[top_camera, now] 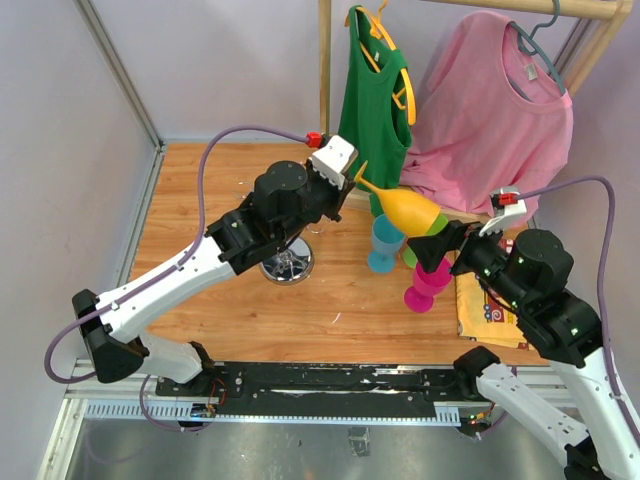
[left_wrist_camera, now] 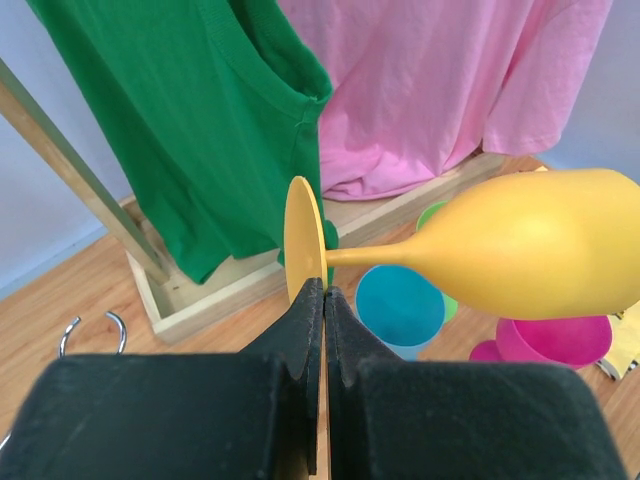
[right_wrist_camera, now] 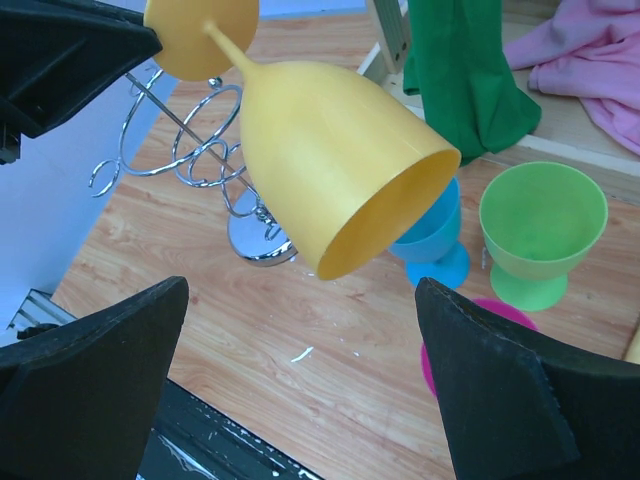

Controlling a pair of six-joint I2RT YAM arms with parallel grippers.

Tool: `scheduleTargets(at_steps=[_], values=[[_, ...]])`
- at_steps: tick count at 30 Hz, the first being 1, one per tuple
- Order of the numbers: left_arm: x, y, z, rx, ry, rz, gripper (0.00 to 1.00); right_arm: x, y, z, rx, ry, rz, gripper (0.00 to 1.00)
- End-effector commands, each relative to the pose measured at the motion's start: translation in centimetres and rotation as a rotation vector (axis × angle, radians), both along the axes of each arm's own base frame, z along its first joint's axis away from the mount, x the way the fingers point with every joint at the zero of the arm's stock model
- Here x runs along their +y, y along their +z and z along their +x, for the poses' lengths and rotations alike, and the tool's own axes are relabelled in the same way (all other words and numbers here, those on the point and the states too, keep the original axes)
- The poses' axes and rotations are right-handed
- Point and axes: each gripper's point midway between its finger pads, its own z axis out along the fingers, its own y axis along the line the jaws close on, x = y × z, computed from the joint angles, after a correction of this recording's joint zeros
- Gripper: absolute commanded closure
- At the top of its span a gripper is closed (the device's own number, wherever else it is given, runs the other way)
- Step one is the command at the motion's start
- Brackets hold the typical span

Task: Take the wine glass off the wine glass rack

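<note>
- Fingers [left_wrist_camera: 300, 330] of the left gripper [left_wrist_camera: 323, 295] are pressing together on the foot of the yellow wine glass [left_wrist_camera: 540, 245], pinching the thin disc edge-on. The right gripper [right_wrist_camera: 300, 292] is holding its fingers spread wide, touching nothing and facing the bowl's mouth.
- Behind, the wooden clothes rack [top_camera: 325, 60] is carrying a green tank top [top_camera: 375, 100] and a pink T-shirt [top_camera: 490, 110], both hanging near the glass.
- The wine glass rack [top_camera: 287, 262] is standing on the table [top_camera: 200, 200] under the left arm, with nothing showing on its loops.
- The glass is hanging sideways in the air, seemingly clear of the loops, with its bowl pointing toward the right gripper above the blue cup [top_camera: 383, 245].
- Doing this step well is likely depending on a firm pinch, since the bowl is levering on a thin edge. The glass should be travelling away from the loops and fabric, clear of the blue, green cup [right_wrist_camera: 540, 225] and pink cup [top_camera: 428, 285].
</note>
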Motion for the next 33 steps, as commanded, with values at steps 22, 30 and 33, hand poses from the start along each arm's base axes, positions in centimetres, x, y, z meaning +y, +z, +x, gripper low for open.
scheduleTargets(at_steps=[22,30,33], values=[[0.6,4.3,-0.5,-0.054,-0.022,-0.095,1.0,5.3,1.6,2.9,-0.093,0.162,0.166,0.06],[0.4,4.0,-0.6,-0.046,-0.035,-0.09,1.0,5.5,1.4,3.5,-0.101,0.151,0.179,0.51],[0.4,3.8,-0.5,-0.046,-0.032,-0.085,1.0,5.1,1.6,3.5,-0.107,0.132,0.174,0.89]])
